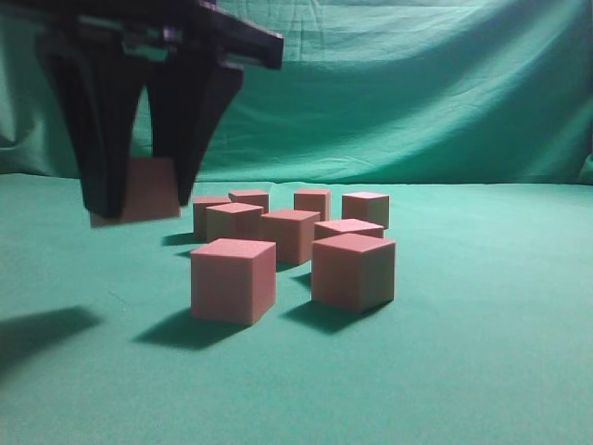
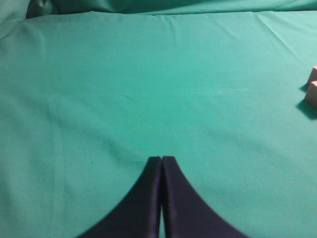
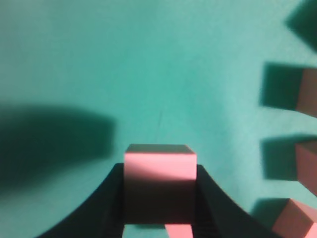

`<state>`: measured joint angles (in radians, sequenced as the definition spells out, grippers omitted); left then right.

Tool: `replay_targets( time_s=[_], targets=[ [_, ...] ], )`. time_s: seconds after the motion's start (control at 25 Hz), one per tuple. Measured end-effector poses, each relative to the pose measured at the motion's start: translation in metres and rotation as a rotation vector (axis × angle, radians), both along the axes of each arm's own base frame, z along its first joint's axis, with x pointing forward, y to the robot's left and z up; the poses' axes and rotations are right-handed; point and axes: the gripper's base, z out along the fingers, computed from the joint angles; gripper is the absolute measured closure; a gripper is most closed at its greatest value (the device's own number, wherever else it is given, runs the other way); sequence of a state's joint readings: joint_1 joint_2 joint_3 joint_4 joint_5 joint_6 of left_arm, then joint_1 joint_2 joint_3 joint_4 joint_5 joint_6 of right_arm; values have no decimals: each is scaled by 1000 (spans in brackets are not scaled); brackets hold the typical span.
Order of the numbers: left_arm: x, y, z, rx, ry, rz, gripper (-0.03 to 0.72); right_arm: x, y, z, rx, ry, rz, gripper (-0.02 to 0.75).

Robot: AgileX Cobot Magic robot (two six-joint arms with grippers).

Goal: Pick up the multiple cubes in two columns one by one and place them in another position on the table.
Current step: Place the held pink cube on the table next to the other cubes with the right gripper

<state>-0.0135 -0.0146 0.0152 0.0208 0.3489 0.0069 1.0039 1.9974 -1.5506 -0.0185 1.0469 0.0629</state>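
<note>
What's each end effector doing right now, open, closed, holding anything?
Left end effector: closed, holding nothing, above bare table.
Right end effector: closed on one cube, lifted clear of the table.

Landmark: cluster of small salmon-red matte cubes (image 1: pixel 292 236) on the smooth green cloth table (image 1: pixel 482 352).

- Within cluster: cubes near one another, gaps narrow; rear ones partly hidden behind the front pair.
- Front pair stands apart; a lane runs between them.
- Right of cluster: bare cloth, wide passage.
- In front of cluster: bare cloth.
- Left of cluster: black right gripper (image 1: pixel 139 199) clamps one cube, blocking that side.
- Behind cluster: creased upright green cloth (image 1: pixel 417 93) closes the far side.
</note>
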Motion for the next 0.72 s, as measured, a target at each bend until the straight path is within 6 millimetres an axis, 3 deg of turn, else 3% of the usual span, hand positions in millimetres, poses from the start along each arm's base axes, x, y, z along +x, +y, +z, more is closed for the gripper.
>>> replay_targets(
  time_s=[0.36, 0.72],
  targets=[
    [0, 0, 0, 0, 0, 0, 688, 9, 3, -21, -42, -48, -46, 479],
    [0, 0, 0, 0, 0, 0, 688, 7, 6, -23, -30, -41, -64, 479]
  ],
)
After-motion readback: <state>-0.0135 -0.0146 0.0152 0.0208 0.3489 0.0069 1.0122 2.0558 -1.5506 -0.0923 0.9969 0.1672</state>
